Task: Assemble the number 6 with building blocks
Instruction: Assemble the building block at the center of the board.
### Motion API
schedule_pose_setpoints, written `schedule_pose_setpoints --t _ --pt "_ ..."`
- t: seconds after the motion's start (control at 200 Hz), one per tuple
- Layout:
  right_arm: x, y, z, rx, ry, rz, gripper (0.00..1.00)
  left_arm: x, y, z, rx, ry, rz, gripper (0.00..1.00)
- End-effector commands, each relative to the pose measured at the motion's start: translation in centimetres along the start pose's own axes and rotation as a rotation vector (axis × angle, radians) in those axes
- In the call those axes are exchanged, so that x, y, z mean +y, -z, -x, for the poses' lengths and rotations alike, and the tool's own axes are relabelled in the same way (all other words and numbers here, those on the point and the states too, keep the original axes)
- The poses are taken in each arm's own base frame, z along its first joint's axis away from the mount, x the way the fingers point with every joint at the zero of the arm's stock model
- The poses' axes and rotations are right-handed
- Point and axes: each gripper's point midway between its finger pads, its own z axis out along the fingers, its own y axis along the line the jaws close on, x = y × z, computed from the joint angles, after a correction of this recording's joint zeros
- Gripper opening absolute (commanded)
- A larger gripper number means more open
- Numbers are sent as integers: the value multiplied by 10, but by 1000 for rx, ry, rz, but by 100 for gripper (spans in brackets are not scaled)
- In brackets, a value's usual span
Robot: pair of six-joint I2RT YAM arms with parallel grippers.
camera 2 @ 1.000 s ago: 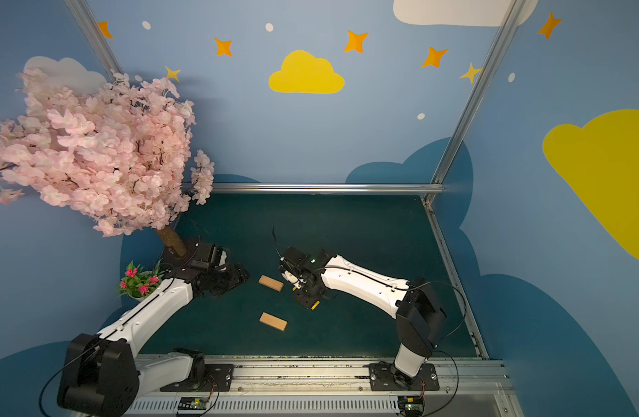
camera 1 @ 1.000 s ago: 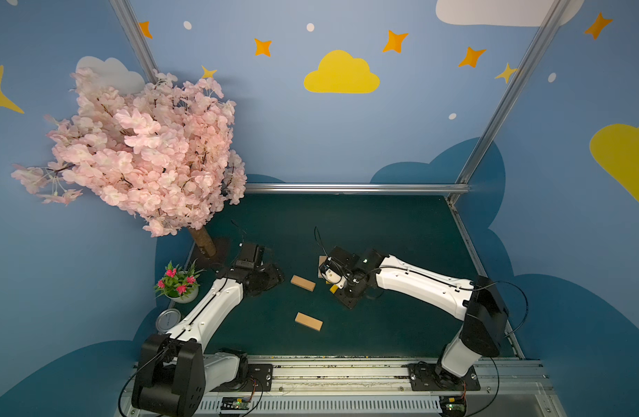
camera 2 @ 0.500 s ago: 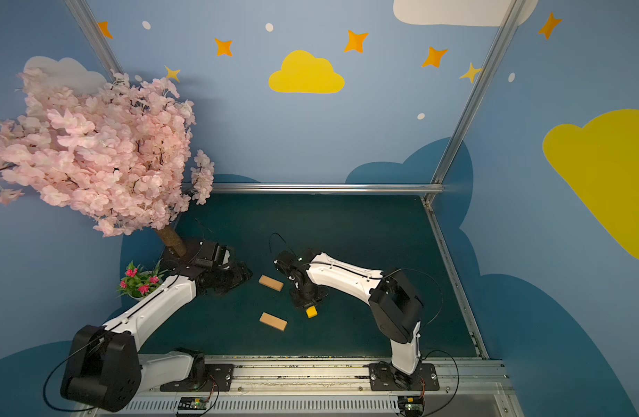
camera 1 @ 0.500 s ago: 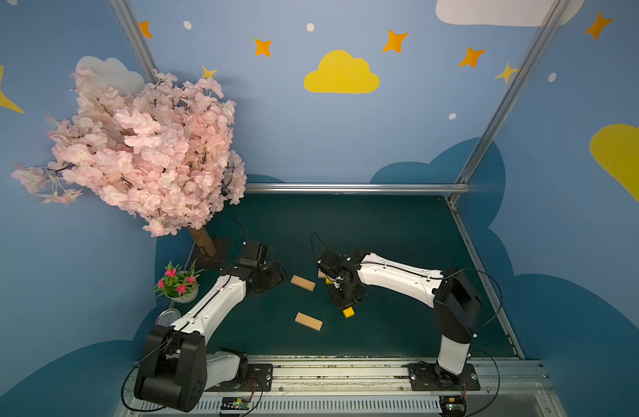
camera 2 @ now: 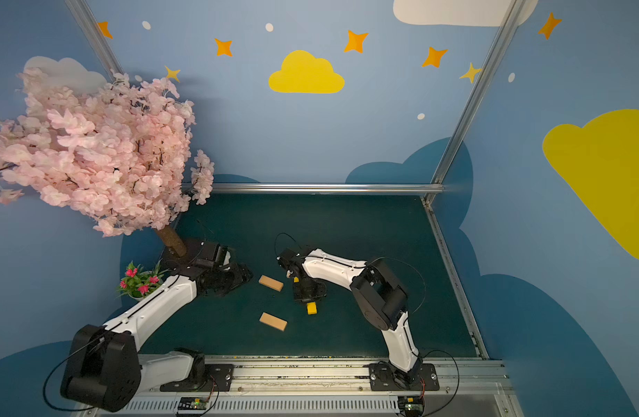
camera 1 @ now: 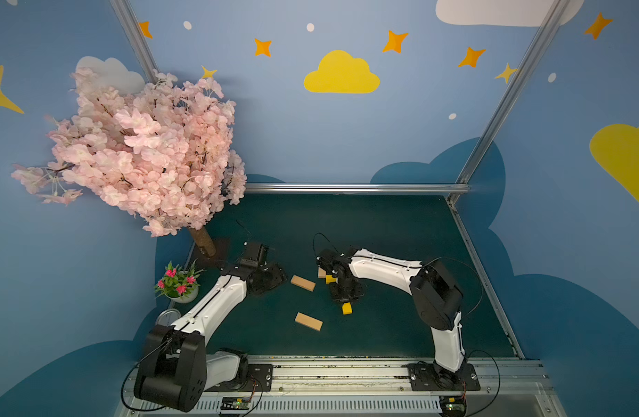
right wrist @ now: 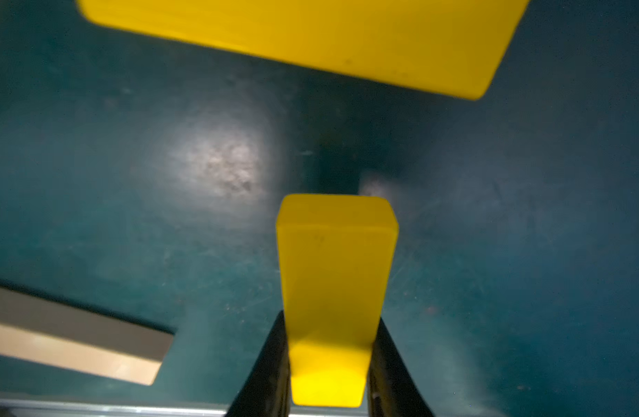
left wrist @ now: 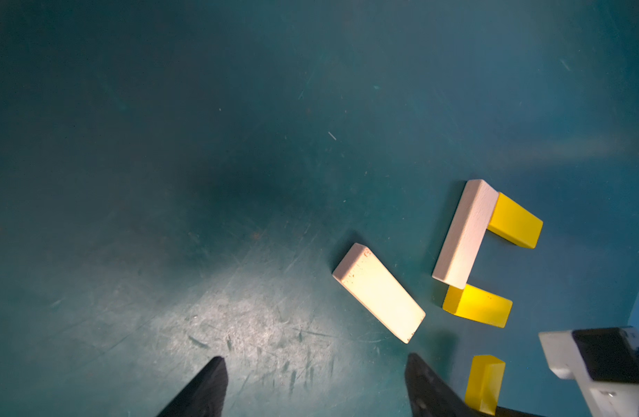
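My right gripper (camera 1: 346, 301) (right wrist: 330, 319) is shut on one end of a yellow building block (camera 1: 347, 308) (right wrist: 336, 274), which it holds just above the green mat. Behind it, a tan bar (left wrist: 464, 231) stands on edge with two yellow bars (left wrist: 514, 225) (left wrist: 476, 305) against its ends, a C-shaped part of the number 6. One of those yellow bars (right wrist: 310, 36) lies just ahead of the held block. A loose tan block (camera 1: 303, 282) (left wrist: 379, 292) lies between the grippers, and another (camera 1: 308, 321) lies nearer the front. My left gripper (camera 1: 272, 279) (left wrist: 316, 357) is open and holds nothing.
A pink blossom tree (camera 1: 144, 151) overhangs the back left corner, its trunk (camera 1: 204, 243) just behind the left gripper. A small potted plant (camera 1: 179, 285) stands left of the left arm. Metal rails (camera 1: 346, 187) edge the mat (camera 1: 346, 224).
The right arm has folded in, its elbow swinging left and slightly towards the back. Its gripper has turned and carried the yellow block towards the front. The left arm has barely moved.
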Motion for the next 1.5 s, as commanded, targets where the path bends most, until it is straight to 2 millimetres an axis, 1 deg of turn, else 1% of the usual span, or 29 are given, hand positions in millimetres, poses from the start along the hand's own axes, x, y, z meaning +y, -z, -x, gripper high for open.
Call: schedule_pose_setpoints --t 0.0,0.21,0.41,0.636,0.826,1.081,1.497 --pt "-7 6 6 -29 -58 11 0 -4 6 2 -9 -7 -4 79" --pt "-9 4 11 -31 -80 29 0 -2 6 1 -8 -10 2 79" --pt "-8 -3 13 -23 -94 49 0 1 7 -1 -11 -8 7 79" --pt "-4 -8 17 -19 -123 83 0 3 8 -3 -11 -12 17 79" --pt "-4 -8 21 -23 -138 92 0 4 8 -3 -9 -13 21 79" --pt "-11 -9 20 -27 -144 68 0 4 7 -3 -8 -17 22 79" --pt "-15 -6 24 -42 -146 43 0 6 6 -5 -3 -17 26 79"
